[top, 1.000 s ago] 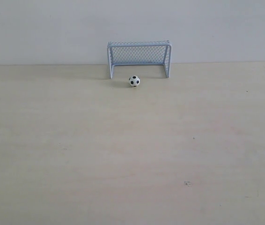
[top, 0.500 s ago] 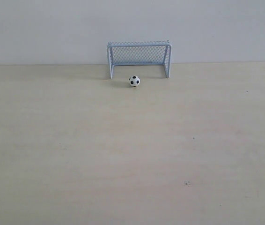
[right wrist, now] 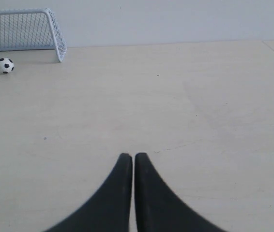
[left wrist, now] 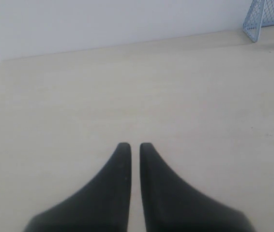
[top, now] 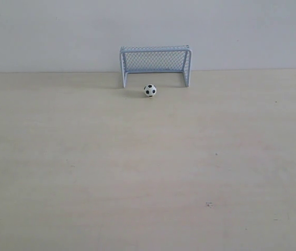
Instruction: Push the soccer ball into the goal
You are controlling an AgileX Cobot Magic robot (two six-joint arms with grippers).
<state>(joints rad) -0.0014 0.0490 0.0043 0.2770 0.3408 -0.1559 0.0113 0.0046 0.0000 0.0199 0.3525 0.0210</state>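
Note:
The soccer ball (top: 149,90) is tiny, white with black patches, and rests on the pale table just in front of the goal (top: 155,65), a pale blue-white frame with mesh net standing against the back wall. The right wrist view also shows the ball (right wrist: 5,65) and the goal (right wrist: 23,30), far from my right gripper (right wrist: 133,156), which is shut and holds nothing. My left gripper (left wrist: 131,146) is shut too, with only a thin slit between its black fingers; a corner of the goal (left wrist: 267,17) shows far off. Neither gripper appears in the exterior view.
The pale wooden table (top: 148,167) stretches wide in front of the goal, with a few small dark specks (top: 209,204). A plain white wall (top: 148,26) runs behind the goal.

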